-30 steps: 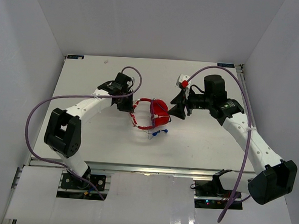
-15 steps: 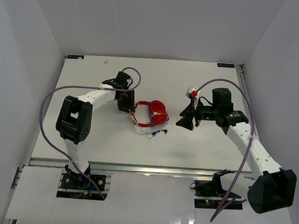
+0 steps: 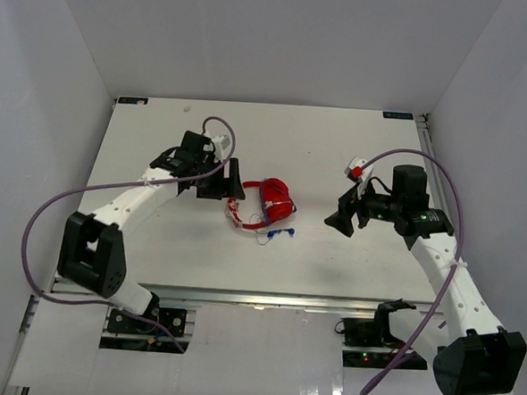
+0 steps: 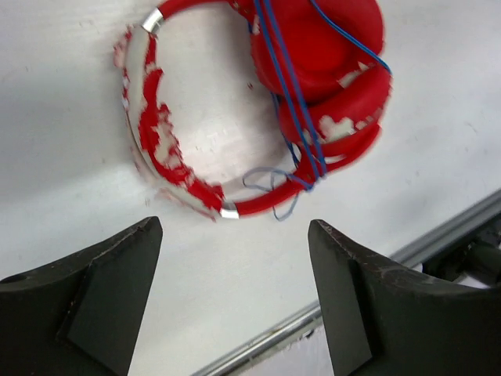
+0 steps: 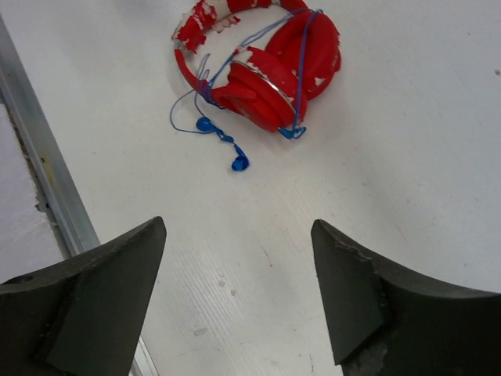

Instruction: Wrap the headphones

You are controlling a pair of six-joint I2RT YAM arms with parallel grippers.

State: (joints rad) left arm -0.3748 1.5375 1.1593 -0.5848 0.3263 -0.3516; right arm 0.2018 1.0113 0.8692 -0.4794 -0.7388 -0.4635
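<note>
The headphones (image 3: 267, 207) lie mid-table (image 3: 160, 128), the 2 cups folded together and the cable (image 4: 286, 70) already looped across them several times. A short tail trails off toward the near edge, ending in 2 blue tips (image 5: 239, 162) on the surface just beside the headband (image 4: 153, 133).

The left gripper (image 3: 235, 189) hovers just left of the headband, jaws wide apart and empty. The right gripper (image 3: 341, 222) sits well apart to the right, also spread and holding nothing.

The wrap looks nearly done, and the loose tail is what is left. To finish it cleanly, the left claw should pin the headband so the bundle cannot skid. The right should pinch the tail close to the tips, not mid-strand, and lay it along the existing loops with light tension. Pulling hard would likely drag the loops off the rounded cups. The loops may be slack; the wrist views do not settle it.
</note>
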